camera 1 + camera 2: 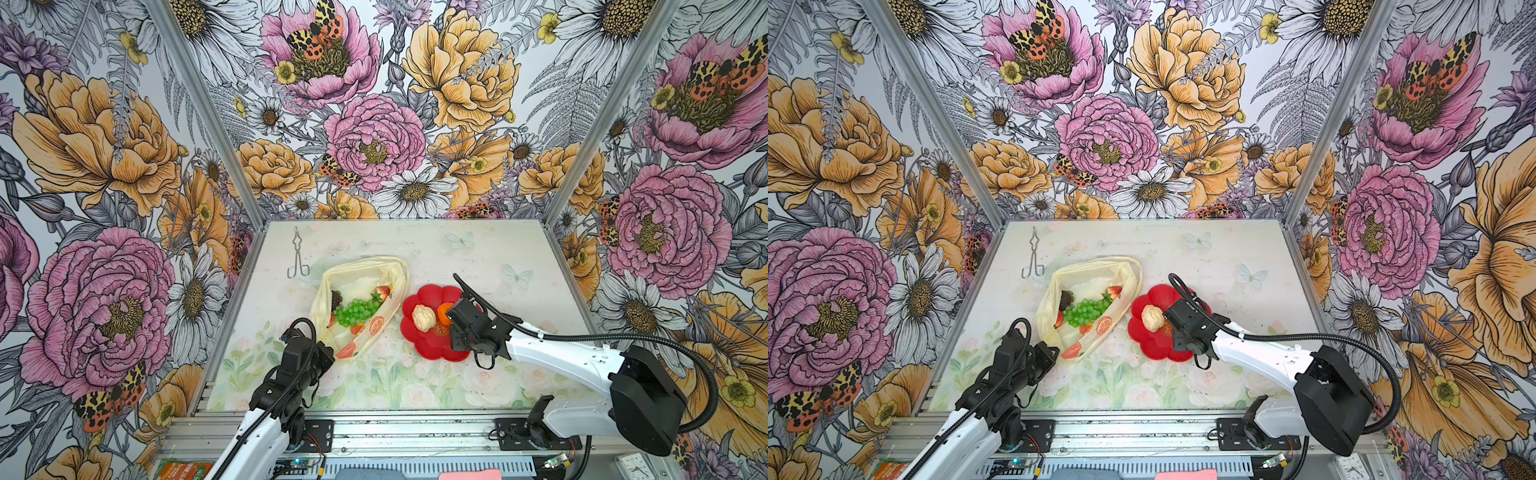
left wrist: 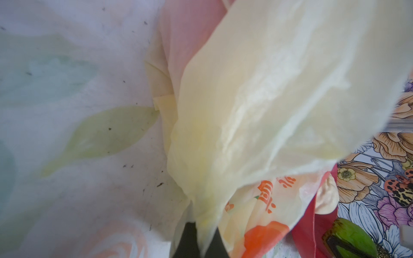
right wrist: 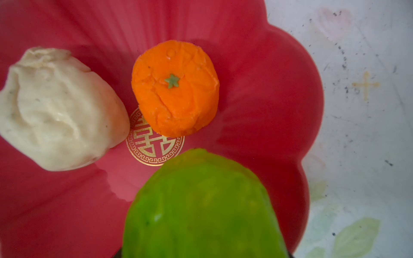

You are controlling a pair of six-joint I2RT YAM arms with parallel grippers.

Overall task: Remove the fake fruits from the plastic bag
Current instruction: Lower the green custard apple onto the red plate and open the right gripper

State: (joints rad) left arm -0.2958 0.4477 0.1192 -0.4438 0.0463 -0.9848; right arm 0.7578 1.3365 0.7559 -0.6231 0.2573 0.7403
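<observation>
While left gripper (image 2: 200,242) pinches bag (image 1: 361,274) tight, right gripper (image 1: 455,328) releases green fruit (image 3: 201,207) over plate (image 3: 268,89) at bag's 3 o'clock. Drop-off step imo; next: grapes (image 1: 357,311).

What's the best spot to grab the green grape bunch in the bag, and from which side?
Probably its middle, pinched across the narrow width, from above through the open plastic bag: the grape bunch lies flat and exposed, strawberry and dark fruit crowding its ends.
</observation>
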